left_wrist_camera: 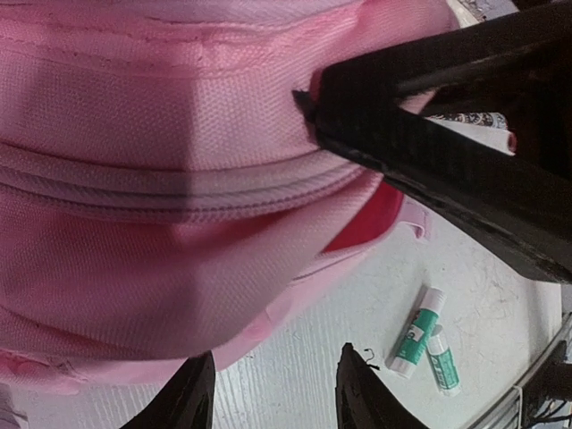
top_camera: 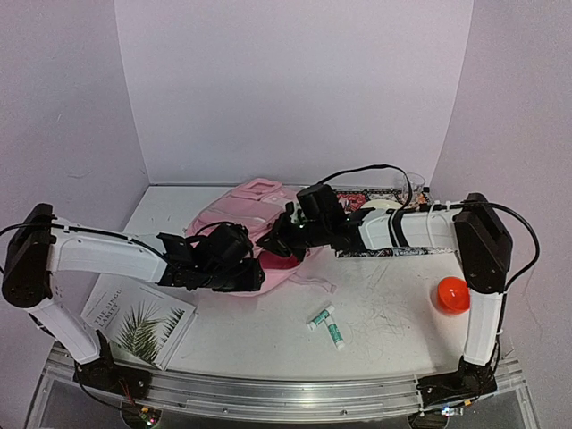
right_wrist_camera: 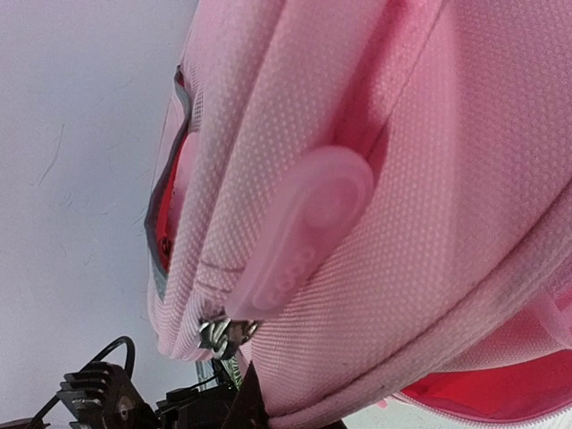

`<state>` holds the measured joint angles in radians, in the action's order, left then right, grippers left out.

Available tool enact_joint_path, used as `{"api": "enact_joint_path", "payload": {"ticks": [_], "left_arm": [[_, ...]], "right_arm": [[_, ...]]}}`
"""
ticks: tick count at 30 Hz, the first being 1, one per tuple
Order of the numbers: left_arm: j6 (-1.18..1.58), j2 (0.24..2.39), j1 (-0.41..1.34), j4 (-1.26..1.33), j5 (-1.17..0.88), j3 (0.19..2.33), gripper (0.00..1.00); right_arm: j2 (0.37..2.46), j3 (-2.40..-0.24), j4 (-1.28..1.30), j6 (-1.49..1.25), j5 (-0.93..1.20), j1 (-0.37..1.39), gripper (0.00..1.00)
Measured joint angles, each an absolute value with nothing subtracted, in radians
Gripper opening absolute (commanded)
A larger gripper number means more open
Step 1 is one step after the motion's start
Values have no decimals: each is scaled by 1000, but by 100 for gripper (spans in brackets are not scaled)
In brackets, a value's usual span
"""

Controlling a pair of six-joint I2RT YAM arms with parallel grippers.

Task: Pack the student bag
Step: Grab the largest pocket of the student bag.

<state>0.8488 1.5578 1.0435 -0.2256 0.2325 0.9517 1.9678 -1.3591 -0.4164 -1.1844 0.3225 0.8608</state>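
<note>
Pale lilac walls close in a white worktop (top_camera: 384, 308) scuffed with fine scratches. Toward its middle, a little to the left and back, lies the student bag (top_camera: 234, 217), soft pink fabric with its pale top patch pointing at the rear wall. Its near edge gapes and shows a red lining (top_camera: 279, 265).

Reaching in from the right, the right gripper (top_camera: 284, 239) meets the bag's near right edge. In the left wrist view its black fingers (left_wrist_camera: 429, 134) come together to a point on a fold of pink fabric, and they look clamped on it. Its own camera is filled with the bag, a rounded pink zip pull (right_wrist_camera: 304, 234) lying across the weave.

The left gripper (left_wrist_camera: 273, 402) sits at the bag's near side. Its fingers (left_wrist_camera: 192, 398) stand apart with the bag's pink edge partly between them, over the worktop.

Two green-and-white glue sticks (top_camera: 327, 325) lie touching each other on the worktop in front of the bag. An orange bowl (top_camera: 452, 295) rests near the right arm's upright link. A booklet with a palm-leaf cover (top_camera: 138, 320) lies at the near left, and a patterned flat thing (top_camera: 353, 194) is partly hidden behind the right arm
</note>
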Motion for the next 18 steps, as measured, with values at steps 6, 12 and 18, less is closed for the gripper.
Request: {"api": "enact_joint_path", "payload": {"ticks": [6,12,18], "left_arm": [[864,1643,1044,-264,291,998,47],[860,1696,1044,-300,324,1039,44],[862,1738,1046,-351,375,1088,16]], "right_arm": [[1976,-1377,-410,-1191,321,866,0],[1988,-1394,-389,-1194,314,874,0],[1996,-1407,-387,-1198,306,878,0]]}}
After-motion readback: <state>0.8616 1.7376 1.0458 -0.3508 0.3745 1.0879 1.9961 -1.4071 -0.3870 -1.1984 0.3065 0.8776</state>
